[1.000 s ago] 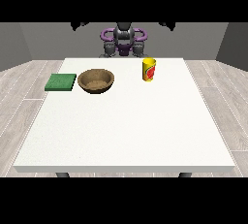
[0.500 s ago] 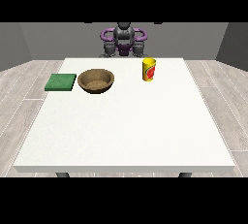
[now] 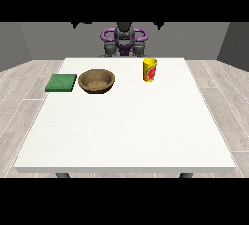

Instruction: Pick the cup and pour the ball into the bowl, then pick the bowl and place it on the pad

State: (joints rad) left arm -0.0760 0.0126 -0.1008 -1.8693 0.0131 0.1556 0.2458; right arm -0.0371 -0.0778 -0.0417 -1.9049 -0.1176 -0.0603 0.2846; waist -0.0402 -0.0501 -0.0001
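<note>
Front view: A white worktop was seen filling the middle of the frame, with the robot placed behind its far edge at the top centre. A yellow cup with a red mark was found standing upright on the worktop, right of centre in the upper part of the frame. The ball could not be made out. A brown bowl was noted left of centre, well apart from the cup. A green pad was recorded lying flat just beside the bowl, nearer the left edge of the worktop, with a narrow gap between them. Neither robot hand could be picked out with certainty near the torso; whether the fingers were spread or curled could not be told. Nothing was seen held, and all three items rested on the worktop.
</note>
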